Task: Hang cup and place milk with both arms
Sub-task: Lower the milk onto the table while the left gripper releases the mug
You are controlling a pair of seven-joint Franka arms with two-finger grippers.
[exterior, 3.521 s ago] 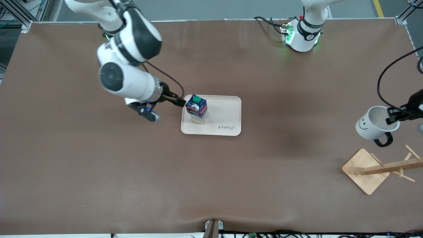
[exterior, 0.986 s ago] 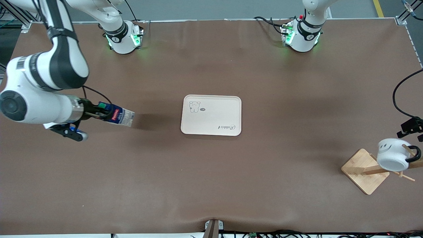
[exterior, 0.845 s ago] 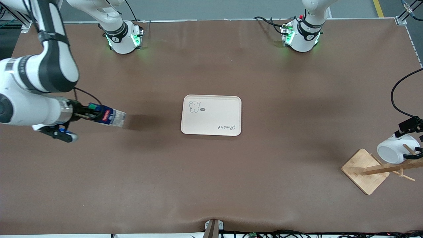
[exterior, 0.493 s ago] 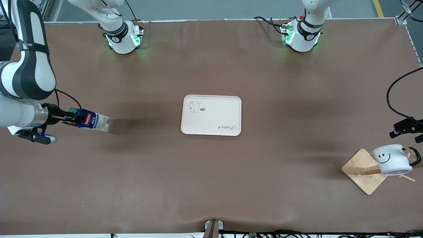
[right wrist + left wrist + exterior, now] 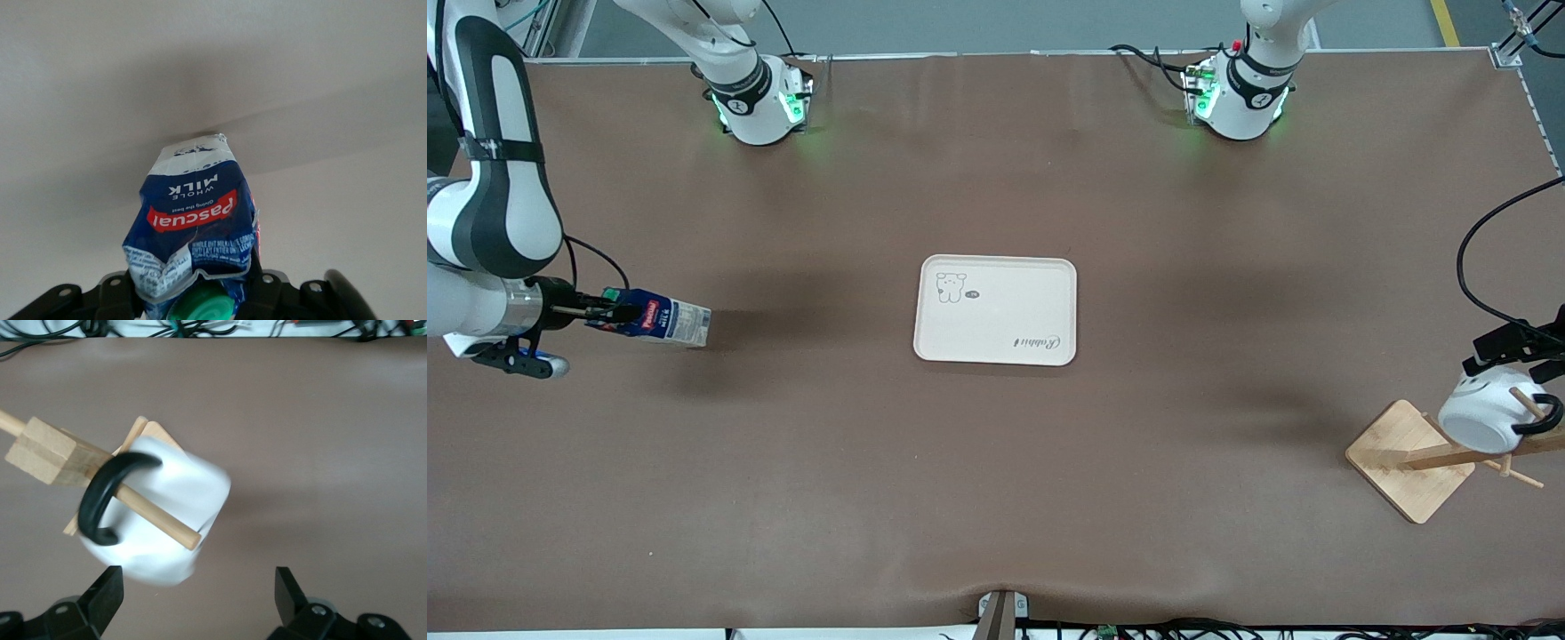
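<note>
- now the hanging step is looking done, and the milk step is underway: the cup [image 5: 1485, 418] is hanging by its black handle on a peg of the wooden rack [image 5: 1409, 460] at the left arm's end of the bench [image 5: 996, 498].
- the left pincer [image 5: 193, 600] is hovering just above the cup, fingers spread wide and touching nothing.
- the right pincer [image 5: 596, 313] is pinching the milk [image 5: 656, 318] at its green-capped top, holding it nearly upright over the right arm's end of the bench, well apart from the cream tray [image 5: 995, 309] in the middle.
- next, by my judgement, the right arm is needing to lower the carton onto its resting spot before releasing; where that spot is, i cannot tell.
- the left arm is needing only to lift clear without knocking the cup.
</note>
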